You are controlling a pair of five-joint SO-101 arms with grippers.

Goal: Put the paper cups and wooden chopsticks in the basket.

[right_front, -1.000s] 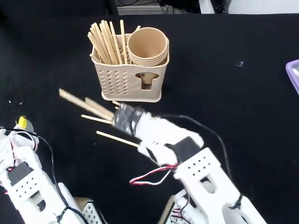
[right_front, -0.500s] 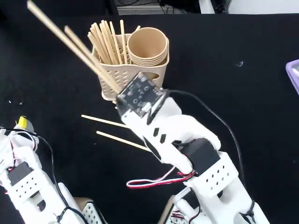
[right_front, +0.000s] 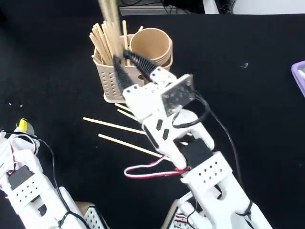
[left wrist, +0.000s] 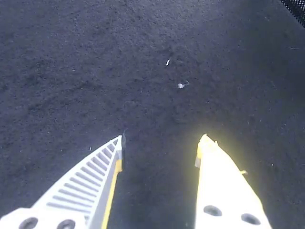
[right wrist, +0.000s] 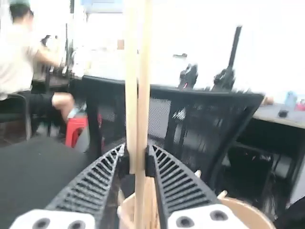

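Observation:
A beige perforated basket (right_front: 108, 85) stands at the back of the black table. It holds stacked paper cups (right_front: 150, 45) and several wooden chopsticks (right_front: 102, 42). My right gripper (right_front: 122, 57) hangs just over the basket, shut on a pair of chopsticks (right_front: 110, 12) held nearly upright. In the right wrist view the held chopsticks (right wrist: 136, 71) rise between the shut fingers (right wrist: 102, 183) of my right gripper (right wrist: 137, 160), with a cup rim (right wrist: 245, 210) below. Two loose chopsticks (right_front: 113, 125) (right_front: 129, 145) lie on the table in front of the basket. My left gripper (left wrist: 162, 145) is open over bare black cloth.
The left arm (right_front: 24, 183) sits at the table's front left corner. A red and white cable (right_front: 150, 169) loops beside the right arm's base. A purple object (right_front: 300, 76) pokes in at the right edge. Short chopstick ends (right_front: 125, 113) show beside the right arm.
My right gripper rose from low over the table with the chopstick pair and swung them from lying flat to nearly upright above the basket. The left arm kept still.

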